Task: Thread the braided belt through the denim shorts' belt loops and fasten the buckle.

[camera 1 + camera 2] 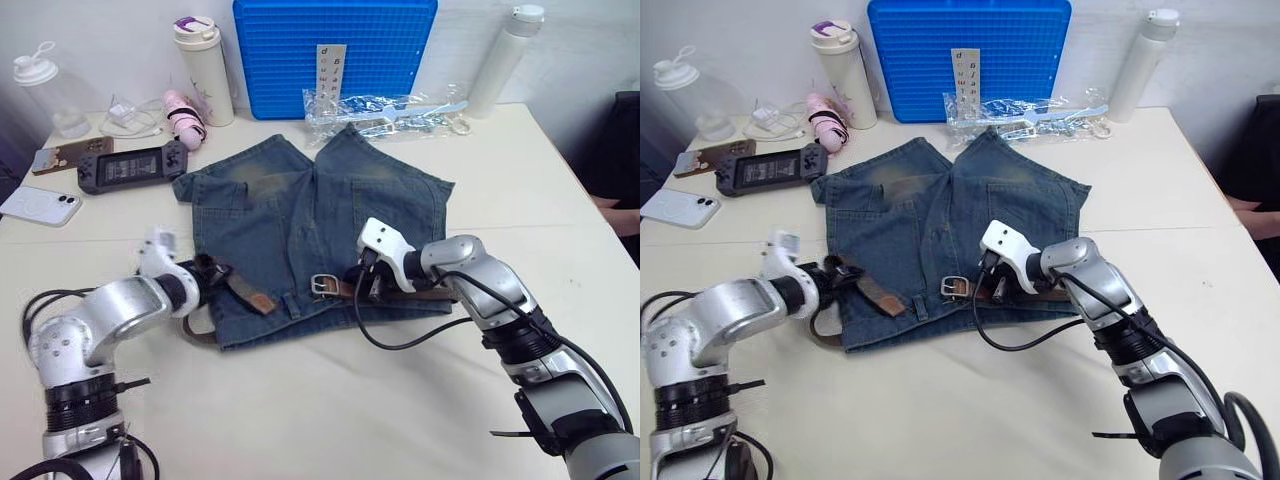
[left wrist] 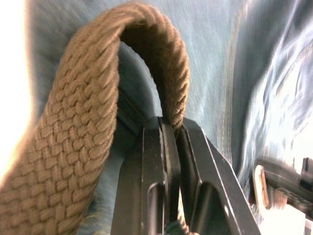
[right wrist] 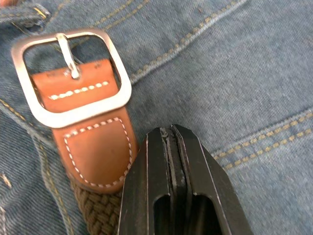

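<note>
The denim shorts point(image 1: 310, 210) lie flat mid-table, waistband toward me. The braided belt point(image 1: 425, 293) runs along that waistband. Its silver buckle point(image 3: 73, 115) on a brown leather tab rests on the denim near the waistband's middle. My right gripper point(image 1: 368, 285) sits just right of the buckle, fingers shut with nothing between them. At the shorts' left corner my left gripper point(image 1: 205, 270) is shut on the braided belt point(image 2: 78, 137), which arches in a loop over the fingertips. The leather tip point(image 1: 250, 293) lies on the denim beside it.
Along the table's far side stand a blue crate point(image 1: 335, 45), a white tumbler point(image 1: 205, 70), a clear bottle point(image 1: 50, 90), a tall white bottle point(image 1: 505, 60) and a plastic bag point(image 1: 385, 110). A game console point(image 1: 132, 167) and a phone point(image 1: 40, 206) lie far left.
</note>
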